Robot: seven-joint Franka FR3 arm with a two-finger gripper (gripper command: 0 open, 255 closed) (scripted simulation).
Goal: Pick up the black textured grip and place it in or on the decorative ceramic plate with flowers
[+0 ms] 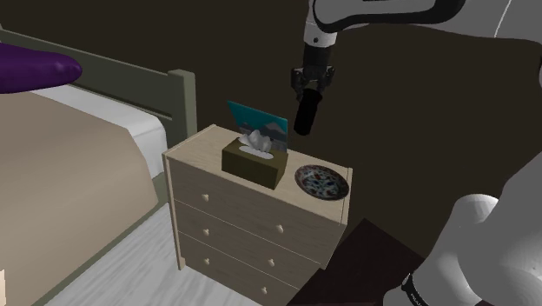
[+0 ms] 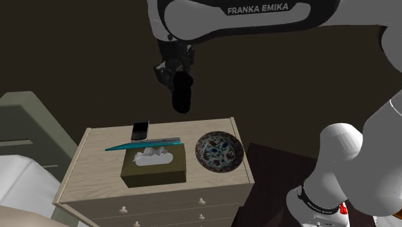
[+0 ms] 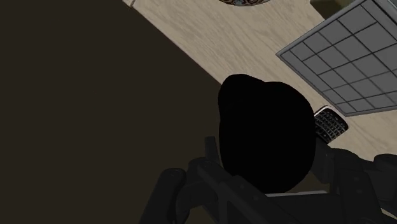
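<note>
Camera set: three views, one bedside chest.

Shoulder view: beside the stand, looking down and left at the chest (image 1: 204, 149) from its drawer corner, mid-distance, with the bed (image 1: 78, 165) at that view's left. Second exterior view: higher and nearer, over the drawer side, facing the wall. Wrist view: on the hand, looking down past the black grip (image 3: 267, 133) clasped in the gripper (image 1: 308, 85). Shared by all: chest top and plate (image 1: 322, 182).

Wrist view: the grip (image 3: 266, 133) masks the fingertips of the gripper (image 1: 312, 87) clasping it, and part of the phone (image 3: 331, 125) just beyond. The plate (image 3: 245, 2), farther ahead of the gripper, is cut by the frame edge; its pattern is not legible there.
</note>
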